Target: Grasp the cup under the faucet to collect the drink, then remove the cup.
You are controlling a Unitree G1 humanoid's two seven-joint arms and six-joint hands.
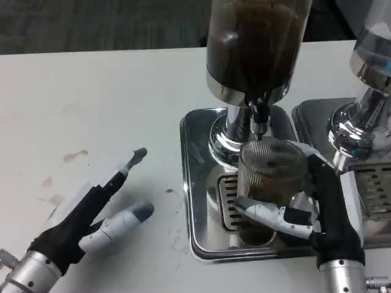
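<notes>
A clear ribbed cup (269, 177) is held just above the drip grate of a steel tray (198, 183), directly under the black faucet (259, 117) of a dispenser holding dark drink (256, 43). My right hand (305, 204) grips the cup from the right, its fingers wrapped around the lower front. How much drink is in the cup is unclear. My left hand (91, 210) lies low over the white table at the lower left, fingers spread, holding nothing.
A second dispenser (366, 104) with its own tray and grate stands at the right edge, close to my right forearm. Small brown stains (74, 156) mark the table on the left.
</notes>
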